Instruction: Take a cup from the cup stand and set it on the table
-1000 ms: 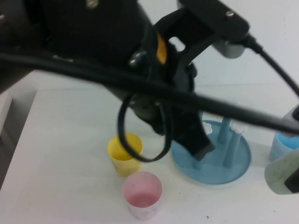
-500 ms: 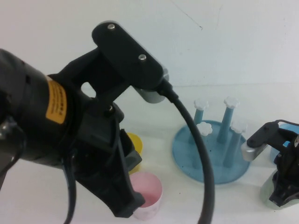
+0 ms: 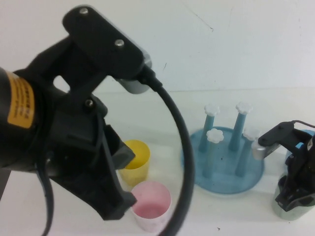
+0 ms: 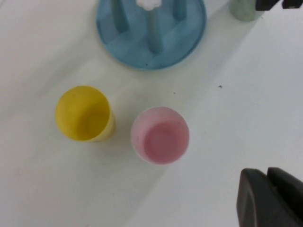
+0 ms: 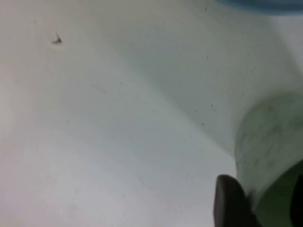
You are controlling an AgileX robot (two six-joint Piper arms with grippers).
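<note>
Fingers of the right gripper (image 3: 295,202), lower right of the frame, open at the rim of the cup (image 3: 288,206), resting on the table (image 3: 236,211) beside the cup stand (image 3: 224,174). Light, thin, slippery plastic: grip gently. Left gripper (image 4: 270,198) hovers, shut and empty.

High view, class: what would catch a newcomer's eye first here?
The left gripper, on its bulky black arm, fills the near left, above the pink cup and yellow cup. The blue cup stand stands bare at centre-right. Far right, the right gripper is at the mint-green cup on the table.
</note>
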